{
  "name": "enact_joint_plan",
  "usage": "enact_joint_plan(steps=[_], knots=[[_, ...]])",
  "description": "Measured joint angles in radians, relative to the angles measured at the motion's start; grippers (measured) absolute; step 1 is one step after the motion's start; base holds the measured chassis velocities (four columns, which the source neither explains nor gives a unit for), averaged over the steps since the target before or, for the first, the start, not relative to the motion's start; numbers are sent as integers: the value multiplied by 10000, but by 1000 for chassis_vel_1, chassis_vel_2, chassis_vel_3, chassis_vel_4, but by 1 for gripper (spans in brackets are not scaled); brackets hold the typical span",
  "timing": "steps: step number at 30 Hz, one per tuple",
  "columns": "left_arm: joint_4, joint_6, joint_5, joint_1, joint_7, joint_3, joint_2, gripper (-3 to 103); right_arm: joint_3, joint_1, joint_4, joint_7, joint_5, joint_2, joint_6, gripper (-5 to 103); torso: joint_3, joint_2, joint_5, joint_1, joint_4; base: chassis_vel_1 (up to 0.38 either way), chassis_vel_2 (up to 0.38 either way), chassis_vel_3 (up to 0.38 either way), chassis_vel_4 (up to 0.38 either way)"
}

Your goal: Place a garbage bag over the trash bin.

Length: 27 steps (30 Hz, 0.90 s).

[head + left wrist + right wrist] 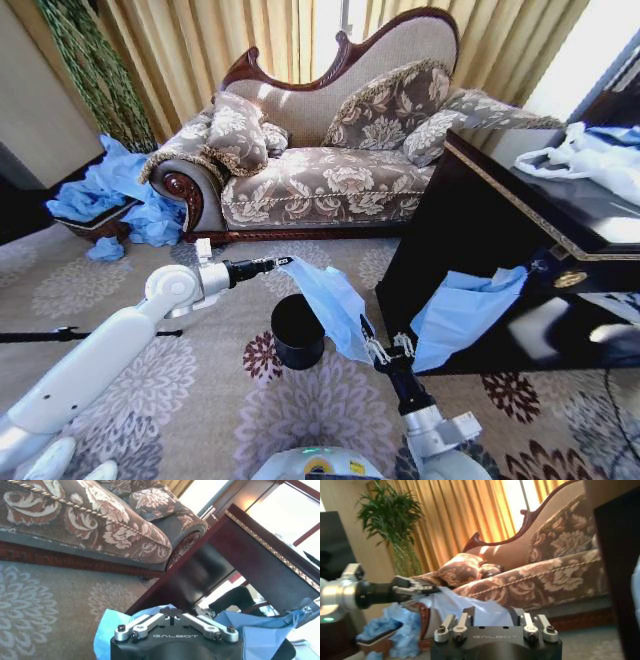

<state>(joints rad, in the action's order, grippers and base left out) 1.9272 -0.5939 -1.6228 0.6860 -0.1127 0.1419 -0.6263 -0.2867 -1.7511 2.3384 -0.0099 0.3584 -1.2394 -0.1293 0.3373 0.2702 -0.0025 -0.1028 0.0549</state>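
bag [333,305] hung mid-frame above the bin [297,331] (on carpet), left gripper [283,262] clenched on it and right gripper [368,343] still partly open at its lower edge.

Furnished living room of a home or hotel suite, staged for robot trials. Marked as such by a carved-wood chaise sofa [330,150] in floral upholstery with matching cushions [236,130], floor-length gold curtains [215,40] backlit by a window, a patterned floral carpet [130,300], a dark polished cabinet [500,230] with gilt trim, and a tall potted plant [395,521] in the corner. Less domestic: a heap of light-blue plastic bags [110,190] spilling over a wicker basket [100,222] beside the sofa.
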Motion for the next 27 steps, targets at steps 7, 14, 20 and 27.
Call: enact_joint_plan(steps=[7,14,20,27], knots=[[251,-2,-26,10,131,-24,-93,0,778,247,-229,92,88,276,172,21,0,0,-1,0,2,0,0,0,0],[785,19,-290,116,301,77,-11,0,1079,1528,-1213,870,387,544,246,1,0,0,-1,0,1,0,0,0,0],[1038,49,-372,188,372,202,77,0,1196,2196,-1521,1268,877,676,365,0,0,0,-1,-1,-1,0,0,0,0],[1285,90,-448,138,577,144,6,0,1405,2568,-1685,1361,1029,648,464,0,0,0,0,-1,-1,0,0,0,0]])
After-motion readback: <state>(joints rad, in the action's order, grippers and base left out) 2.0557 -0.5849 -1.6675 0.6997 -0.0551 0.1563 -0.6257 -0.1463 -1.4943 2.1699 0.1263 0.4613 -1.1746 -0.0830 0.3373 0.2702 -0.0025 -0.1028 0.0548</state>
